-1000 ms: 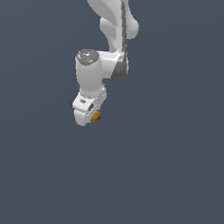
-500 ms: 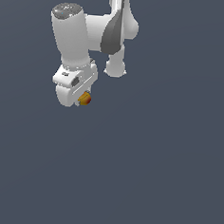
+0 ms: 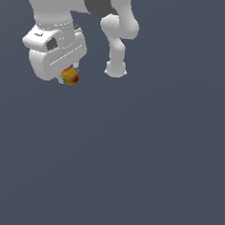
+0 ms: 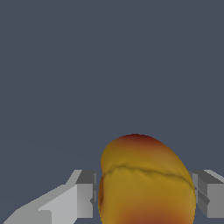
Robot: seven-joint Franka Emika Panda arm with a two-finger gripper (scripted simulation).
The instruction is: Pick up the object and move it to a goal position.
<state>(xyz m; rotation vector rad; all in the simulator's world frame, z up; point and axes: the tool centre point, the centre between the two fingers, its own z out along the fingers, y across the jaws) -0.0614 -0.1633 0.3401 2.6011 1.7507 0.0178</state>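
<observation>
Against a flat grey-blue background, a white robot arm (image 3: 69, 15) holds a small fruit up in the air.

Toward the exterior view's upper left, the arm fills the corner, with a dark band round one joint and a further white segment hanging down at the exterior view's right of it. Below the arm's bulky white wrist sits the gripper (image 3: 69, 76), its fingers (image 4: 83, 194) pressed against either side of the fruit (image 3: 70, 76). This fruit is a rounded ball, yellow-orange with a dark red patch, far smaller than the gripper body above it. Seen from the wrist camera, the fruit (image 4: 146, 179) sits squarely between both grey fingers, touching each.
</observation>
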